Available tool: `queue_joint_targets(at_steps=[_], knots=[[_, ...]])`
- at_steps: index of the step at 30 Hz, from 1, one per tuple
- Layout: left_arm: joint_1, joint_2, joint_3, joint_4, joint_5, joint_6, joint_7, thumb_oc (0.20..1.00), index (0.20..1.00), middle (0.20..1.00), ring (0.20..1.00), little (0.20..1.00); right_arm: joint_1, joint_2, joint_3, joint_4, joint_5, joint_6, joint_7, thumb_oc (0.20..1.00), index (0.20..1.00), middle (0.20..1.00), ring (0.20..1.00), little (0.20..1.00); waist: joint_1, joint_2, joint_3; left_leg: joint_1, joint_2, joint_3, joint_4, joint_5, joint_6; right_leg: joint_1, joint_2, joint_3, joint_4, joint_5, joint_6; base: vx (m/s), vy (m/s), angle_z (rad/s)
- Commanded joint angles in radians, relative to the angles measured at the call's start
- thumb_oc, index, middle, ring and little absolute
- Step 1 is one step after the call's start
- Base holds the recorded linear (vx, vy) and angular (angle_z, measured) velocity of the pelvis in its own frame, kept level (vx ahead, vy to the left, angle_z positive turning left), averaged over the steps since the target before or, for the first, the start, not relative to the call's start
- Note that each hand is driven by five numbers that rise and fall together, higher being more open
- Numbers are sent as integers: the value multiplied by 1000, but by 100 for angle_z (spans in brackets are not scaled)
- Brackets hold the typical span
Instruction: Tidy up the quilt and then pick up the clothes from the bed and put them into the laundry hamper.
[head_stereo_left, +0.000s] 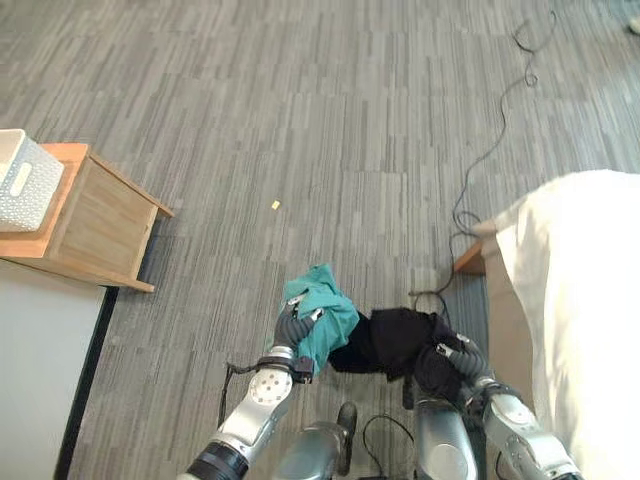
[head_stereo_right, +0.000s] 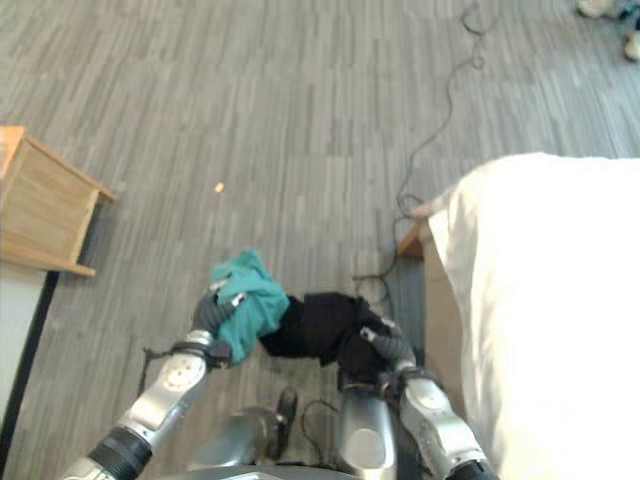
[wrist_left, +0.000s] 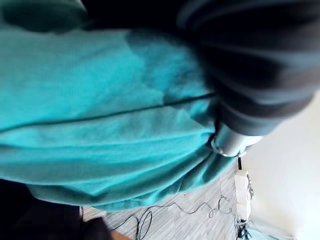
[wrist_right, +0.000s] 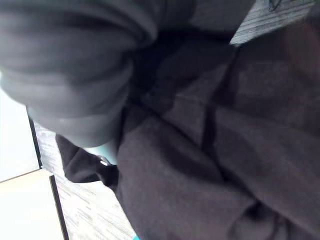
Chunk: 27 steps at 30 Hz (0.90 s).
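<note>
A crumpled teal cloth garment (head_stereo_left: 325, 312) is bunched in the left hand (head_stereo_left: 293, 328), whose fingers curl round it above the grey striped carpet floor (head_stereo_left: 300, 130). Touching it, a black cloth garment (head_stereo_left: 395, 342) hangs from the right hand (head_stereo_left: 462, 357), clamped on its folds. To the robot's right lies the bed under a white quilt (head_stereo_left: 580, 300). Well apart, to the left, a white perforated basket (head_stereo_left: 22, 180) sits on a wooden side cabinet (head_stereo_left: 95, 222).
</note>
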Motion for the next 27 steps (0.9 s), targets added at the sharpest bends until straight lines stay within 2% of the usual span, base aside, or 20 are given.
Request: queue_joint_targets(at_steps=[1, 2, 3, 4, 5, 7, 9, 10, 11, 13, 14, 15, 17, 18, 20, 22, 23, 25, 26, 27], knots=[[45, 32, 35, -127, 29, -80, -40, 200, 200, 200, 200, 200, -11, -11, -35, -98, 15, -80, 22, 200, 200, 200, 200, 200, -10, -37, -75, 0, 140, 120, 170, 14, 2, 131, -36, -21, -40, 53, 76, 725, -213, 96], [49, 31, 41, -131, 23, -81, -44, 200, 200, 200, 200, 200, -6, -17, -37, -108, 17, -73, 26, 200, 200, 200, 200, 200, -17, -33, -79, 11, 162, 125, 182, 59, -9, 137, -24, -19, -33, 41, 72, 939, -299, 101], [52, 26, 59, -149, 11, -62, -52, 200, 200, 200, 200, 200, 4, -41, -43, -138, 13, -36, 42, 200, 200, 200, 200, 200, -34, -27, -86, 3, 222, 139, 272, 216, -42, 166, 10, -17, -31, 12, 48, 469, -188, 58], [52, 25, 59, -152, 10, -58, -54, 200, 200, 200, 200, 200, 5, -45, -44, -139, 17, -35, 39, 200, 200, 200, 200, 200, -37, -26, -85, -8, 233, 141, 292, 237, -47, 175, 16, -19, -33, 8, 42, 706, -341, 57], [46, 14, 59, -159, -4, -27, -52, 200, 200, 200, 200, 200, 8, -67, -48, -121, 35, -27, 41, 200, 200, 200, 200, 200, -39, -35, -78, -100, 250, 165, 402, 320, -53, 247, 39, -31, -60, -16, -2, 398, -216, 32], [38, 1, 52, -142, -4, -29, -57, 200, 200, 200, 200, 200, 6, -77, -48, -97, 38, -46, 56, 200, 200, 200, 200, 200, -30, -33, -73, -156, 215, 180, 408, 295, -48, 294, 39, -57, -74, -28, -9, 445, -141, 61], [42, 7, 43, -146, -22, -39, -51, 200, 200, 200, 200, 200, 22, -88, -53, -88, 8, -77, 96, 200, 200, 200, 200, 200, 13, -30, -50, -279, 84, 260, 292, 256, -38, 385, 39, -112, -118, -46, -4, 472, -44, 57], [43, 8, 42, -146, -21, -41, -50, 200, 200, 200, 200, 200, 23, -88, -52, -91, 7, -75, 95, 200, 200, 200, 200, 200, 17, -29, -46, -281, 79, 265, 273, 256, -38, 395, 42, -113, -123, -49, -2, 427, -3, 7], [51, 15, 34, -149, -13, -60, -39, 200, 200, 200, 200, 200, 30, -95, -42, -113, 7, -76, 79, 200, 200, 200, 200, 200, 41, -23, -32, -319, 61, 300, 97, 294, -46, 440, 63, -120, -157, -64, 3, 388, 10, -9], [63, 21, 23, -148, -10, -88, -39, 200, 200, 200, 200, 200, 38, -105, -22, -115, 20, -96, 59, 200, 200, 200, 200, 200, 70, -8, -16, -359, 73, 312, -85, 383, -63, 488, 91, -120, -181, -85, -4, 522, 20, -23], [67, 21, 19, -148, -7, -96, -38, 200, 200, 200, 200, 200, 39, -108, -18, -113, 22, -102, 57, 200, 200, 200, 200, 200, 77, -4, -13, -367, 77, 310, -118, 404, -68, 497, 96, -118, -183, -90, -6, 662, 70, -30], [74, 20, 12, -155, 6, -121, -31, 200, 200, 200, 200, 200, 32, -117, -3, -99, 26, -129, 52, 200, 200, 200, 200, 200, 100, 7, 5, -394, 95, 313, -242, 456, -77, 531, 109, -107, -182, -119, -10, 524, 83, -19], [71, 19, 10, -157, -2, -137, -30, 200, 200, 200, 200, 200, 19, -121, 7, -84, 18, -145, 47, 200, 200, 200, 200, 200, 110, 10, 20, -407, 110, 328, -280, 460, -79, 551, 103, -114, -169, -144, -6, 517, 145, -25], [62, 18, 14, -143, -13, -153, -29, 200, 200, 200, 200, 200, -4, -117, 16, -65, 4, -154, 44, 200, 200, 200, 200, 200, 112, 12, 27, -409, 152, 409, -257, 442, -77, 581, 82, -153, -128, -202, 11, 510, 181, -42], [69, 16, 11, -128, -2, -161, -24, 200, 200, 200, 200, 200, -3, -95, 19, -47, -2, -154, 43, 200, 200, 200, 200, 200, 117, -4, -5, -391, 162, 471, -217, 423, -77, 650, 44, -187, -88, -235, 44, 648, 167, -32], [74, 17, 8, -136, 15, -168, -16, 200, 200, 200, 200, 200, 9, -69, 28, -44, -17, -165, 48, 200, 200, 200, 200, 200, 140, -19, -38, -391, 165, 495, -176, 431, -49, 686, -8, -227, 12, -170, 78, 617, 214, 6], [68, 17, 5, -175, 13, -136, 4, 200, 200, 200, 200, 200, 23, -54, 32, -61, -48, -160, 54, 200, 200, 200, 200, 200, 156, -23, -65, -365, 135, 488, -190, 417, -16, 675, -59, -238, 196, -60, 103, 607, 339, 22], [66, 20, -8, -208, 11, -86, 32, 200, 200, 200, 200, 200, 49, -47, 29, -103, -61, -123, 35, 200, 200, 200, 200, 200, 136, -18, -93, -299, 80, 470, -201, 369, 23, 578, -88, -185, 492, 70, 140, 627, 357, 19], [67, 22, -9, -212, 10, -75, 42, 200, 200, 200, 200, 200, 55, -47, 29, -114, -59, -112, 30, 200, 200, 200, 200, 200, 135, -4, -102, -295, 89, 480, -203, 373, 36, 541, -81, -176, 526, 98, 131, 646, 295, 31], [66, 26, -8, -204, 6, -57, 73, 200, 200, 200, 200, 200, 57, -48, 32, -128, -48, -92, 20, 200, 200, 200, 200, 200, 112, 14, -104, -253, 77, 442, -203, 339, 46, 455, -81, -137, 661, 111, 129, 563, 248, 48]])
